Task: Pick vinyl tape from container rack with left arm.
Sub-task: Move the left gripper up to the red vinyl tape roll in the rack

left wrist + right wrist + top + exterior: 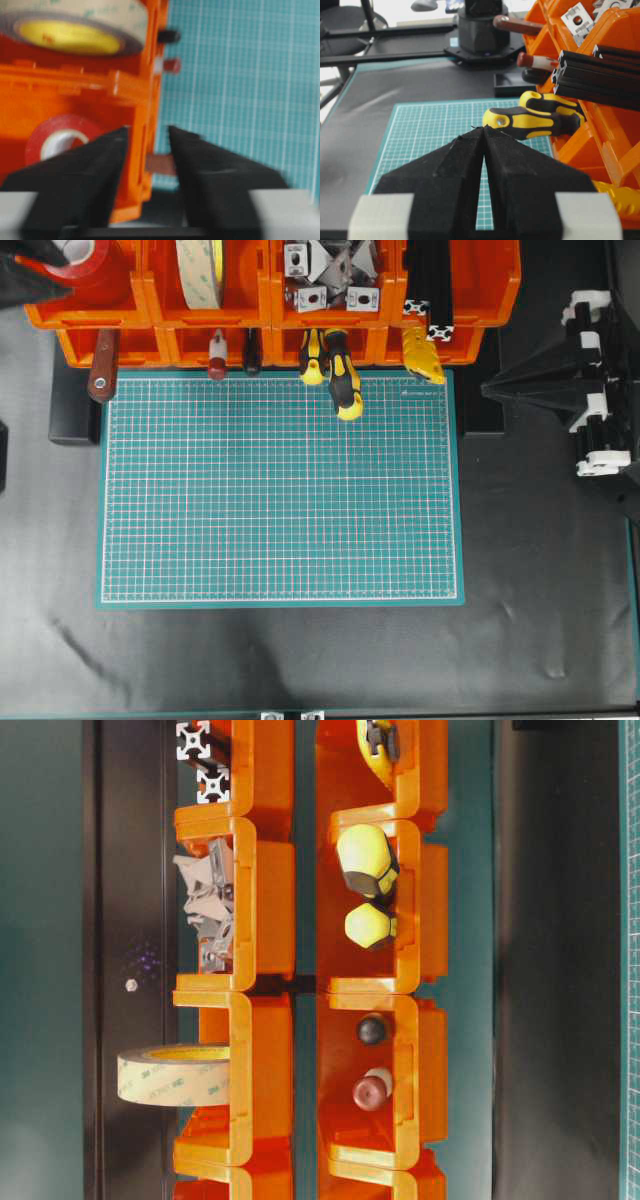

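Left arm: reaches over the upper-left corner bin of the container rack, at the far left of the overhead view. Its gripper has the jaws parted with nothing between them; they straddle the bin's front wall, so they are judged not yet aligned with the roll.

Vinyl tape: red roll with white core, lying in that corner bin, just left of the left jaw in the wrist view. In the overhead view the vinyl tape shows partly under the arm. Contact cannot be told.

Cream tape roll: stands on edge in the neighbouring upper bin; a near lookalike, best avoided.

Lower tier: brown-handled tool and yellow-black screwdrivers hang handle-out over the green mat for easy reach.

Right gripper: jaws pressed together, empty, parked to the side facing the screwdrivers, clear of the working arm.

Counter: black sheet carrying mat and rack.
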`<state>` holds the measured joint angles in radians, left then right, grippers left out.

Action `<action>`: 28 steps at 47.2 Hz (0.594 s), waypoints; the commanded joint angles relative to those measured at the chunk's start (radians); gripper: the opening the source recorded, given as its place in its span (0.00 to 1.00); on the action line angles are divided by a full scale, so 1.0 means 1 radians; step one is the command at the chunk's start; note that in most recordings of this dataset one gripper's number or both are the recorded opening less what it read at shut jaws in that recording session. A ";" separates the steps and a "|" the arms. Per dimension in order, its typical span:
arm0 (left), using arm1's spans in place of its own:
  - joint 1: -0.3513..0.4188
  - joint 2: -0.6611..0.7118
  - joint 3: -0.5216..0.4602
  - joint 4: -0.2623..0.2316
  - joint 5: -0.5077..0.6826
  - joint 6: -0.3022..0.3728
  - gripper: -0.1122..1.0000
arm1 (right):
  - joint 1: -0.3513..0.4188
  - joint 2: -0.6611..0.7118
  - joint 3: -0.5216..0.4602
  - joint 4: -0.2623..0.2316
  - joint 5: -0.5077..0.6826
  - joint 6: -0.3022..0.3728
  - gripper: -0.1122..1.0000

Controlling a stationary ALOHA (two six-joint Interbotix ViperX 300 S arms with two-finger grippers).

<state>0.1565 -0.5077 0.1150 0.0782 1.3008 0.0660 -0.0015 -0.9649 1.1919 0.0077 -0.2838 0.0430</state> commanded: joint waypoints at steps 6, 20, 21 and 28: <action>0.026 0.048 -0.061 0.005 0.074 0.029 0.79 | 0.005 0.008 -0.017 0.002 -0.009 0.002 0.11; 0.057 0.083 -0.031 0.005 0.109 0.035 0.83 | 0.021 0.008 -0.017 0.003 -0.006 0.002 0.11; 0.060 0.083 -0.028 0.005 0.109 0.035 0.83 | 0.023 0.008 -0.017 0.002 -0.005 0.002 0.11; 0.075 0.084 0.003 0.005 0.110 0.037 0.83 | 0.028 0.006 -0.017 0.002 -0.003 0.002 0.11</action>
<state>0.2194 -0.4188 0.1181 0.0813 1.4128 0.1012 0.0215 -0.9633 1.1919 0.0077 -0.2838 0.0430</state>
